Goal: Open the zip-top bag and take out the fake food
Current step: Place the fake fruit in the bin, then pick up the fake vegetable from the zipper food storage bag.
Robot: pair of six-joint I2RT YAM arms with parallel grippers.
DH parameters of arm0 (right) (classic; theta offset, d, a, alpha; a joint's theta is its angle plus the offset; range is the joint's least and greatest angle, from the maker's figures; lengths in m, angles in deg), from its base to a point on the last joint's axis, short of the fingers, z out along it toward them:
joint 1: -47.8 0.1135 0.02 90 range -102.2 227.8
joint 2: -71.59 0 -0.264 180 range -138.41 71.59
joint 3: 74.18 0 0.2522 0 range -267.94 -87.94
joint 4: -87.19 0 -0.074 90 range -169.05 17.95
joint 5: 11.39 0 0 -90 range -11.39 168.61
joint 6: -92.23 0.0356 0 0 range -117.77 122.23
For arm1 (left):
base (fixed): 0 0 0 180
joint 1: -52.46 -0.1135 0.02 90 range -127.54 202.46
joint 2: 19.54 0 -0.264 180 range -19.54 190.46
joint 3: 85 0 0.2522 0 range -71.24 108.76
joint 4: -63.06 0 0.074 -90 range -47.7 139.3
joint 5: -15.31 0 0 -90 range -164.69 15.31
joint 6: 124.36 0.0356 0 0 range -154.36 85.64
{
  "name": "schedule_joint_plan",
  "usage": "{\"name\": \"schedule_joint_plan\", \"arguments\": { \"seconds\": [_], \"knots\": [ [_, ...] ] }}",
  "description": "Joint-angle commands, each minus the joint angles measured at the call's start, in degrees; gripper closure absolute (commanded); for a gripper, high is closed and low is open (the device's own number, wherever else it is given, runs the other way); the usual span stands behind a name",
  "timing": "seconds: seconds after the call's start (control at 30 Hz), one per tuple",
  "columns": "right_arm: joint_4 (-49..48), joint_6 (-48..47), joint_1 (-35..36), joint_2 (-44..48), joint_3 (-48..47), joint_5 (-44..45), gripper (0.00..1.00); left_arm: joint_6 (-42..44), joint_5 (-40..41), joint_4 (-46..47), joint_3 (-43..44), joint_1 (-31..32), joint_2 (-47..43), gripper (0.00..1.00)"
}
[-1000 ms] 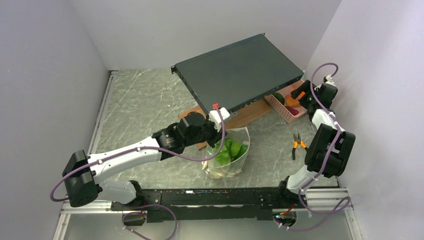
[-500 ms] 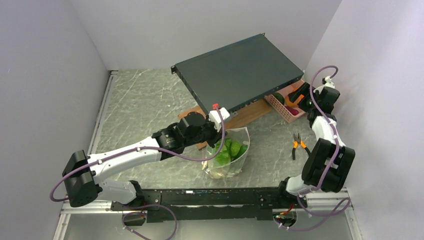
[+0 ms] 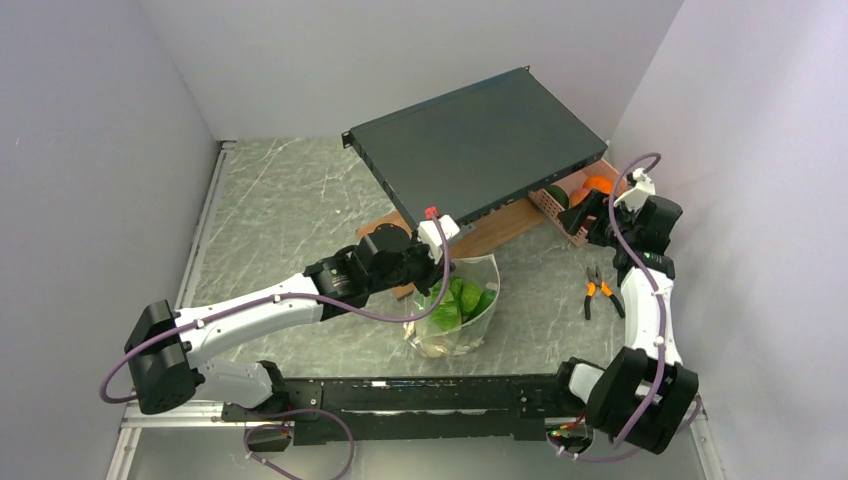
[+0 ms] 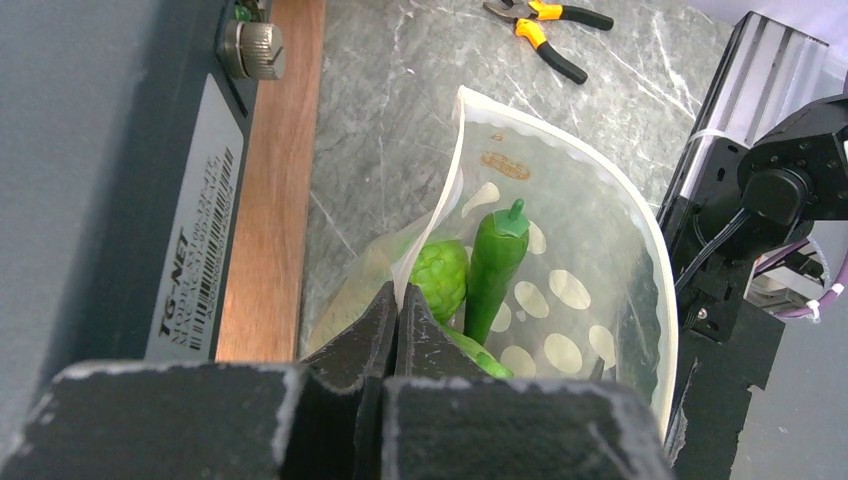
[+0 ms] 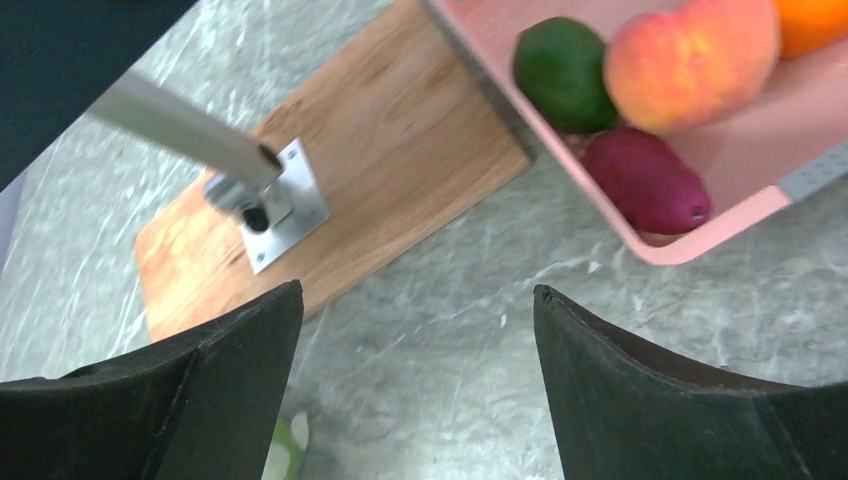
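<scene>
1. The grey marbled bench (image 3: 290,210) carried everything.
2. A dark flat rack unit (image 3: 480,140) sat tilted above a wooden board (image 5: 370,150) at the back of the bench.
3. The zip-top bag (image 4: 590,230) stood near the middle of the bench, in front of the board, with its mouth gaping upward.
4. A pink basket (image 5: 700,245) sat at the right end of the board, close to the right wall.
5. The left claw (image 4: 396,305) was pressed together, pinching the bag's rim on the side nearest the board.
6. The right claw (image 5: 415,290) was spread wide with nothing between its fingers, hanging over bare bench between the board's corner and the basket.
7. Orange-handled pliers (image 3: 597,290) lay on the bench, right of the bag and apart from it.
8. The fake food (image 4: 495,265) left inside the bag was all green: a long pepper, a leafy round piece touching it and at least one more piece.
9. The basket held a dark green round piece (image 5: 565,70), a peach (image 5: 690,60) and a purple piece (image 5: 645,180), bunched together.
</scene>
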Motion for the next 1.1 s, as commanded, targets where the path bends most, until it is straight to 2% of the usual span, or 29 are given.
{"name": "schedule_joint_plan", "arguments": {
  "seconds": [0.0, 0.33, 0.63, 0.83, 1.07],
  "knots": [
    [8.4, -8.2, 0.1, 4.1, -0.5, -11.1, 0.14, -1.3, -3.4, 1.5, 1.8, 0.3, 1.6, 1.0],
    [29.3, -34.6, 0.1, 10.3, -5.8, -32.6, 0.13, -1.8, -5.2, 1.7, 2.2, 1.1, 1.5, 1.0],
    [50.2, -57.6, 1.0, 11.1, -12.2, -40.0, 0.13, -2.5, -6.6, 1.4, 2.7, 1.7, 1.9, 1.0],
    [56.4, -64.7, 2.9, 11.8, -14.2, -40.7, 0.13, -2.9, -6.7, 1.3, 3.0, 2.2, 2.2, 1.0],
    [57.1, -66.4, 5.9, 13.9, -14.7, -41.2, 0.13, -4.1, -6.7, 0.0, 4.1, 2.6, 2.8, 1.0]
  ]
}}
